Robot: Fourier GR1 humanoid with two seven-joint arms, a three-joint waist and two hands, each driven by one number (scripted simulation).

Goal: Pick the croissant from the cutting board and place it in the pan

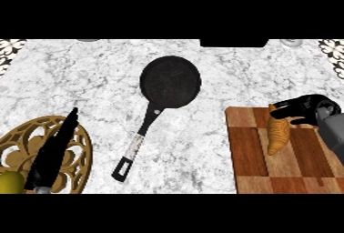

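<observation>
The right robot hand (304, 108) is curled round the far end of the croissant (278, 136), which lies on the board (249, 154). Risk: held by one end, it may pivot and slip out before reaching the pan (170, 82).

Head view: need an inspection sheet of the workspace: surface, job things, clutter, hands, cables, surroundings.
Surface: white-grey marble counter.
Job's things: black round frying pan mid-counter, nothing in it, handle toward lower left; golden-brown croissant lying on the brown wooden cutting board at right.
Clutter: gold openwork round trivet at lower left; yellow fruit-like item beside it, partly cut off.
Hands: right hand, fingers curled round the croissant's far end; left hand closed, resting over the trivet.
Cables: nothing seen.
Surroundings: patterned tiles at the top corners; black box at the far edge.
</observation>
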